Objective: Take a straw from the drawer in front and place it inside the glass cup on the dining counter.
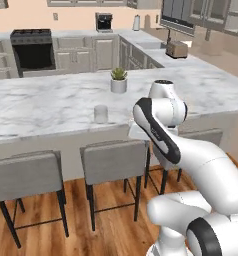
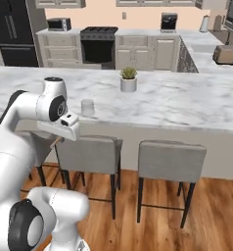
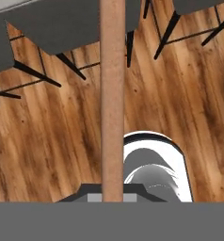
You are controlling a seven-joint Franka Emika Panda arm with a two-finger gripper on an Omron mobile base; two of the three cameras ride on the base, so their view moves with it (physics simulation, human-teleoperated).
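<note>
Looking down, hand view has jaws clamped shut on straw (image 3: 112,94) over wood floor (image 3: 189,108) & stools (image 3: 62,23); base views give glass cup (image 1: 100,114) upright on marble bench (image 1: 51,102) nr plant pot (image 1: 118,81).

One glass cup (image 1: 101,113) stands on the one dining counter (image 1: 51,102), and one white pot with a green plant (image 1: 119,80) sits farther back on the same slab. Three grey bar stools show along the near side in the left base view: left (image 1: 25,176), middle (image 1: 114,161) and a third (image 1: 203,136) at right (mostly hidden behind the arm). One straw (image 3: 112,99) runs up the hand view. Against the far wall are one black oven (image 1: 33,51), one coffee machine (image 1: 104,22) and one microwave (image 2: 59,24); one toaster (image 1: 177,49) sits on the right-hand counter.
</note>
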